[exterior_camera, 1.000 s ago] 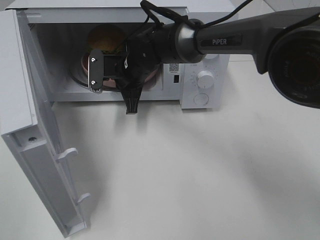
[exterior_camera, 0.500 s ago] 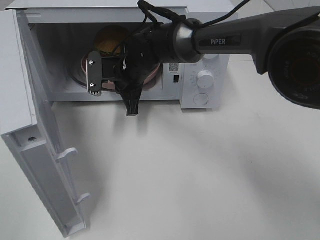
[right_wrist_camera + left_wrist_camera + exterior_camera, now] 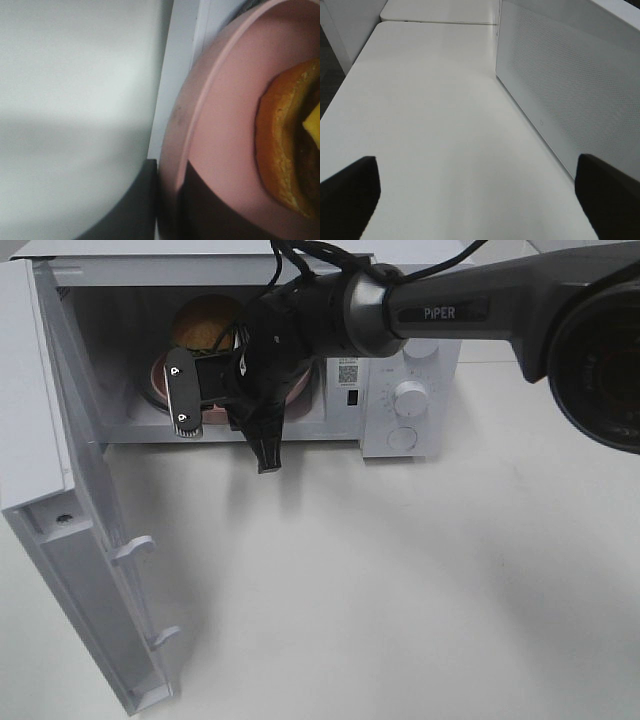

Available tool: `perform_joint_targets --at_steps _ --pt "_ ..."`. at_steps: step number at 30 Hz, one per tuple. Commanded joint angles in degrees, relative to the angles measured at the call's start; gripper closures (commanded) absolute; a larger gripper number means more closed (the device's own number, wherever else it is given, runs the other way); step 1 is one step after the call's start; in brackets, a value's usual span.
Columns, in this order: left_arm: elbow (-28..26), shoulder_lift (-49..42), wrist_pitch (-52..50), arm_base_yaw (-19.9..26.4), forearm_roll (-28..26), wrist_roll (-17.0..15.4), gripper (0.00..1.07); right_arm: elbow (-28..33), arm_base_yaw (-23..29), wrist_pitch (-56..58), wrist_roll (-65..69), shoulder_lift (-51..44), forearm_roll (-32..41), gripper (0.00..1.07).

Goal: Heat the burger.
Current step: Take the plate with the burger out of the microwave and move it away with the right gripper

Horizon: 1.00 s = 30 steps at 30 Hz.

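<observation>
The burger (image 3: 205, 320) sits on the round pink plate (image 3: 153, 380) inside the open white microwave (image 3: 400, 350). My right gripper (image 3: 200, 405) reaches in from the right and is shut on the plate's front rim. In the right wrist view the plate (image 3: 220, 125) fills the right side of the frame, with the burger's bun edge (image 3: 282, 150) on it, and the right gripper (image 3: 170, 205) has dark fingers (image 3: 145, 210) on either side of the rim. My left gripper (image 3: 477, 195) is open and empty over the table beside the microwave's perforated side wall (image 3: 560, 85); it is out of the exterior view.
The microwave door (image 3: 80, 530) stands swung open to the left and juts toward the front. The control knobs (image 3: 410, 400) are on the right of the cavity. The white table (image 3: 400, 580) lies in front.
My right gripper, the plate and the burger have shifted slightly to the left inside the microwave.
</observation>
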Motion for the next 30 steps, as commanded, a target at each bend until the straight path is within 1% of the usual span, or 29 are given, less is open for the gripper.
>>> perform_joint_targets --at_steps 1,3,5,8,10,13,18,25,30 --pt "0.2 -0.4 -0.5 0.1 -0.3 0.1 0.09 1.1 0.4 -2.3 -1.3 -1.9 -0.3 1.07" --pt "0.2 -0.4 -0.5 0.1 -0.3 0.1 0.09 1.7 0.4 -3.0 -1.3 -2.2 -0.2 1.07" --pt "0.2 -0.4 -0.5 0.1 -0.3 0.1 0.09 4.6 0.4 -4.9 -1.1 -3.8 -0.2 1.07" --pt "0.2 -0.4 -0.5 0.1 -0.3 0.1 0.09 4.9 0.4 -5.2 -0.9 -4.1 -0.2 1.07" --pt "0.2 -0.4 -0.5 0.1 -0.3 0.1 0.09 5.6 -0.1 -6.7 3.6 -4.8 -0.5 1.07" --pt "0.2 -0.4 -0.5 0.1 -0.3 0.1 0.09 5.6 -0.1 -6.8 4.8 -5.2 -2.1 1.07" --pt "0.2 -0.4 -0.5 0.1 -0.3 0.1 0.09 6.5 -0.1 -7.3 6.1 -6.1 -2.3 1.07" --pt "0.2 -0.4 -0.5 0.1 -0.3 0.1 0.09 10.3 -0.1 -9.4 6.1 -8.7 -3.2 1.07" --pt "0.2 -0.4 -0.5 0.1 -0.3 0.1 0.09 13.2 -0.1 -10.3 2.4 -10.4 -3.3 1.07"
